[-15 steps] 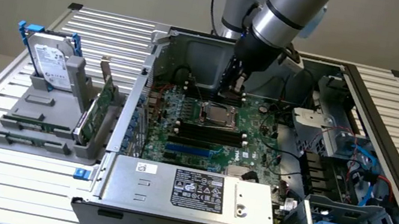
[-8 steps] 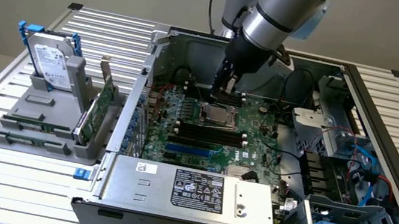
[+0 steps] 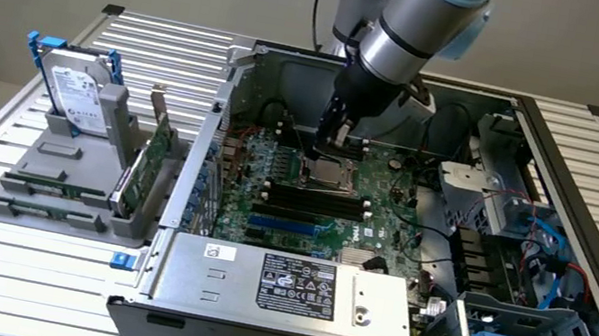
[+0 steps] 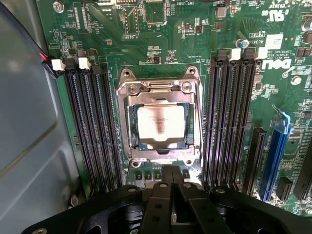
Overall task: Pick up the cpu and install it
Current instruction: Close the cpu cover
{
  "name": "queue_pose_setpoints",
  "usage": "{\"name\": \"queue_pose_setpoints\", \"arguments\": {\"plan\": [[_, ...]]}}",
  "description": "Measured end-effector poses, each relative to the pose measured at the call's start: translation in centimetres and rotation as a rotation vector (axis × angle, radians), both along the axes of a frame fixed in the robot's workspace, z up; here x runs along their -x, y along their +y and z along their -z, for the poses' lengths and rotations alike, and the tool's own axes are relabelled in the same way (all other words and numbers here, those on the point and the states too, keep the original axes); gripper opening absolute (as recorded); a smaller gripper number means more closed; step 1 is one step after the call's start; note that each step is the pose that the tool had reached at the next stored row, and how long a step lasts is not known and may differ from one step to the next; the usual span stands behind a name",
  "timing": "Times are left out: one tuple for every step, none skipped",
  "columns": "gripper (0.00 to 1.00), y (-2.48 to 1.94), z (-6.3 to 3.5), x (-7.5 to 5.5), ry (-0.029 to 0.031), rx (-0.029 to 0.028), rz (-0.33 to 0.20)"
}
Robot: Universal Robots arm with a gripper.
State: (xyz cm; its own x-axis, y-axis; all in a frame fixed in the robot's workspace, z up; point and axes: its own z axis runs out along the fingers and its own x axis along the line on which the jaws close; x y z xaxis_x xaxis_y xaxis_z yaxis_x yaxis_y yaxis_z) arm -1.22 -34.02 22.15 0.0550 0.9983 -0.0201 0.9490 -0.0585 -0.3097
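Note:
The cpu [image 4: 161, 124], a small square chip with a dull silver top, lies flat inside the metal socket frame [image 4: 158, 87] on the green motherboard [image 4: 185, 39]. In the exterior view the cpu [image 3: 331, 171] sits in the middle of the board inside the open computer case. My gripper [image 3: 329, 143] hangs just above the socket, apart from the chip. In the wrist view its black fingertips [image 4: 165, 178] are pressed together beside the socket's edge, so the gripper [image 4: 171, 179] is shut with nothing between them.
Black memory slots [image 4: 92, 131] flank the socket on both sides, with a blue slot [image 4: 275, 151] further out. At the exterior view's left, a grey stand [image 3: 59, 183] holds an upright hard drive [image 3: 81, 90] and green cards [image 3: 148, 163]. A power supply [image 3: 286, 285] fills the case's near end.

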Motion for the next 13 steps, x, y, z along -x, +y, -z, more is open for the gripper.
{"name": "queue_pose_setpoints", "arguments": {"plan": [[0.11, 0.04, 0.12, 0.0, 0.0000, -0.0022, 0.000], [0.11, 0.08, 0.23, 0.0, 0.0000, -0.0045, 0.000], [0.11, 0.13, 0.32, 0.0, 0.0000, -0.0067, 0.000], [0.11, 0.18, 0.42, 0.1, 0.0000, -0.0089, 0.000], [0.11, 0.22, 0.50, 0.1, 0.0000, -0.0103, 0.000], [0.11, 0.27, 0.59, 0.1, 0.0000, -0.0117, 0.000], [0.11, 0.32, 0.68, 0.2, 0.0000, -0.0128, 0.000], [0.11, 0.36, 0.77, 0.2, 0.0000, -0.0139, 0.000], [0.11, 0.39, 0.88, 0.2, 0.0000, -0.0147, 0.000], [0.11, 0.41, 1.01, 0.3, 0.0000, -0.0153, 0.000], [0.11, 0.42, 1.20, 0.3, 0.0000, -0.0160, 0.000], [0.11, 0.42, 1.38, 0.3, 0.0000, -0.0165, 0.000], [0.11, 0.43, 1.55, 0.3, 0.0001, -0.0165, 0.000]]}}
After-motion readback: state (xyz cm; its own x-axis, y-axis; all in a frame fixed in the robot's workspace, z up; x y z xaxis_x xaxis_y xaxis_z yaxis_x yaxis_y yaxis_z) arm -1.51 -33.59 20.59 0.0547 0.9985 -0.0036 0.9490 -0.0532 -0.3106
